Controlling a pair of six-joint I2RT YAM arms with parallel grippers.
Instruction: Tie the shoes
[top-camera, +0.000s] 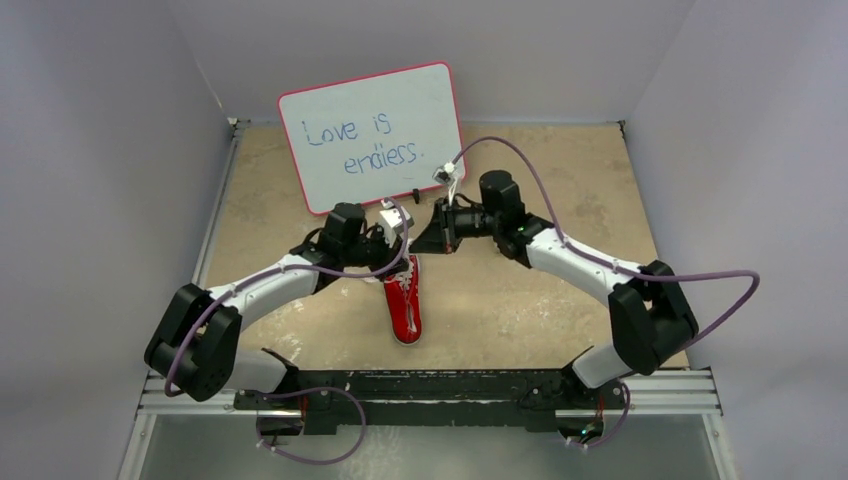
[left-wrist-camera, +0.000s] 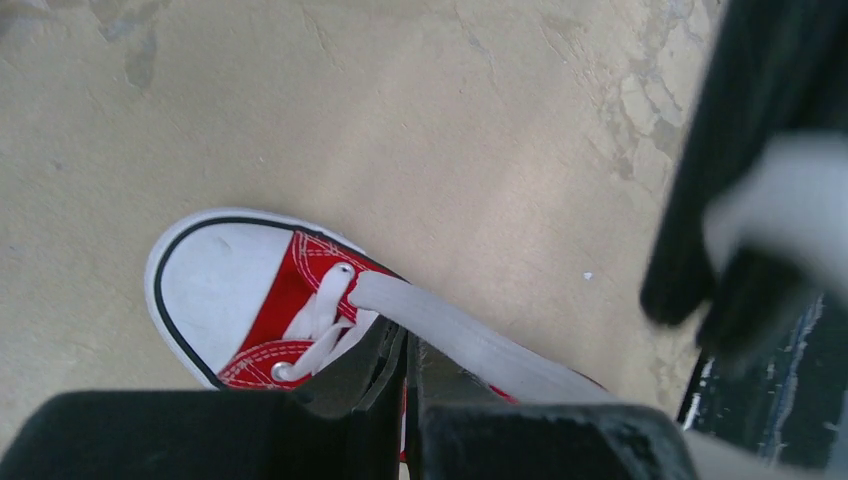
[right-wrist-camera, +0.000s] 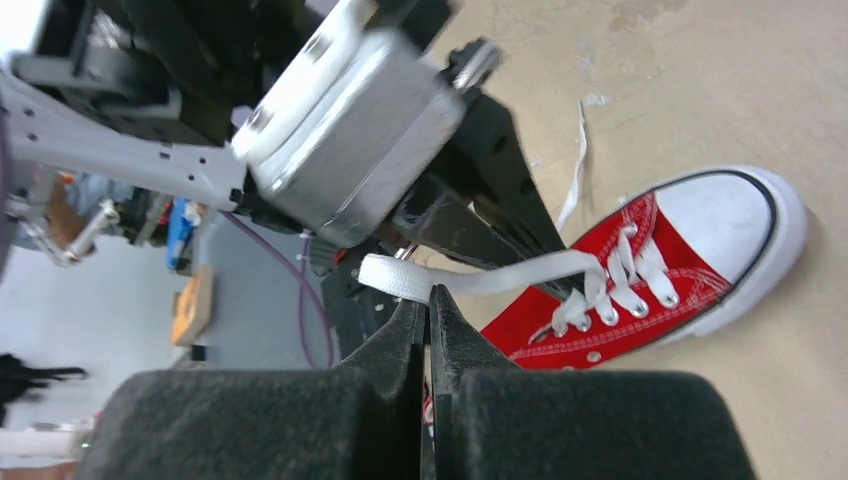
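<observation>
Fingers of the left gripper (left-wrist-camera: 405, 345) are seen pressed tight together at the bottom middle of the left wrist view. Just above their tips a flat white lace (left-wrist-camera: 470, 335) is stretched toward the lower right. It cannot be told if the lace is pinched by them or only passed over them. The shoe (left-wrist-camera: 275, 300) is found in the lower left of the frame, laid on the sandy brown table (left-wrist-camera: 450, 130). It is made of red cloth with white stitches. Its round toe cap (left-wrist-camera: 215, 285) is white, and a thin black line is drawn around it. White laces are crossed over the front.

In the right wrist view, the right gripper (right-wrist-camera: 428, 310) is seen at the bottom middle, with its fingers clamped shut on the lace. A small folded bit of lace is poked out just left of the tips. From there the lace is stretched to the shoe (right-wrist-camera: 650, 280), which is laid at the right side of the frame with its toe pointed right.

In the top view, the shoe (top-camera: 405, 300) is placed in the middle of the table, toe pointed to the top of the frame. Both grippers are held close together just above its upper end. A whiteboard (top-camera: 372, 135) with a red rim and blue writing is stood behind them, at the top middle.
</observation>
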